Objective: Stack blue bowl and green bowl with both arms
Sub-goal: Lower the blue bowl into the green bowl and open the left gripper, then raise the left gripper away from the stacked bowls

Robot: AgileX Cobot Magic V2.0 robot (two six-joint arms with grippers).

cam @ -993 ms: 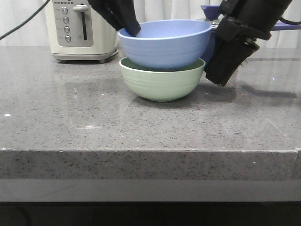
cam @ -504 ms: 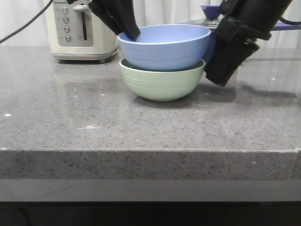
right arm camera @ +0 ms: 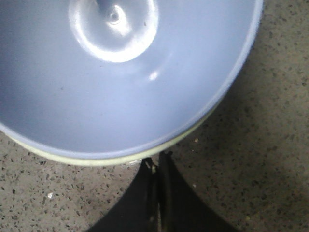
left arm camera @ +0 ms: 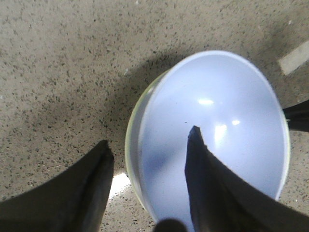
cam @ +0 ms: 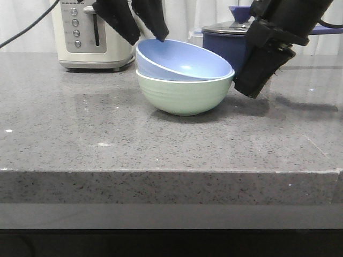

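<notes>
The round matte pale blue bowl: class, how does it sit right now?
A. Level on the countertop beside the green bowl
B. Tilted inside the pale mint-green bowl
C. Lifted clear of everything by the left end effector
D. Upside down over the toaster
B. The front view shows the round matte pale blue bowl nested in the round matte pale mint-green bowl, its rim higher on the left.

Probably a home kitchen: a speckled grey stone bench (cam: 107, 139) carries a cream toaster (cam: 91, 33) and a dark blue lidded saucepan (cam: 228, 40), with pale curtains (cam: 187, 12) hanging behind, though blurred.
</notes>
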